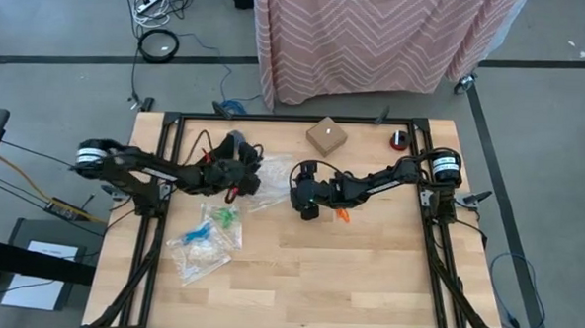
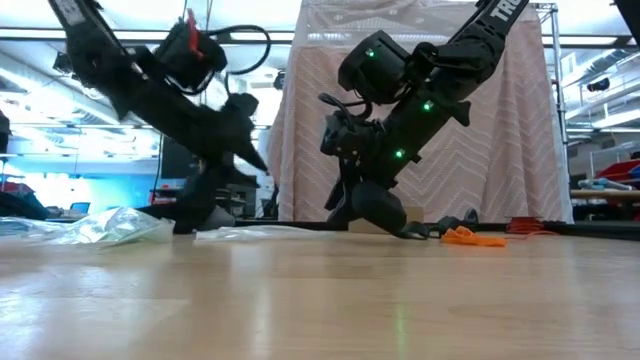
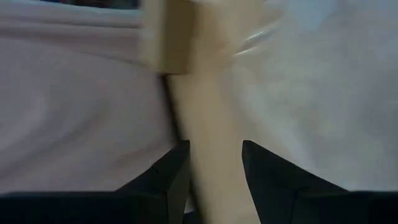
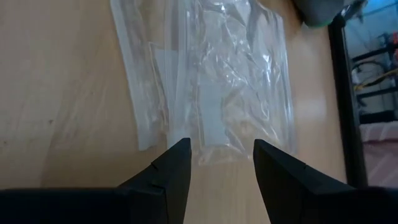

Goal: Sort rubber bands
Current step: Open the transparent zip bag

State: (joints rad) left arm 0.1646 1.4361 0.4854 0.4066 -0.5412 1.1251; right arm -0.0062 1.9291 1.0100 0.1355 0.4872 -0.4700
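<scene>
Rubber bands lie in separate spots: an orange bunch [image 1: 343,215] sits on the table [image 1: 367,276] just right of the right gripper [image 1: 305,210], and green ones [image 1: 226,217] lie inside a clear bag [image 1: 202,241] toward the left. Each loop is too small to give a direction. The right gripper's fingers [image 4: 174,171] are spread, hovering over the edge of another clear bag [image 4: 211,81] with nothing between them. The left gripper [image 1: 240,178] is also spread, over that same bag's left end. No writing is readable except "TRO" on the right arm.

Left end effector [image 3: 214,171] and right end effector [image 4: 221,165] lowered, fingers parted.
</scene>
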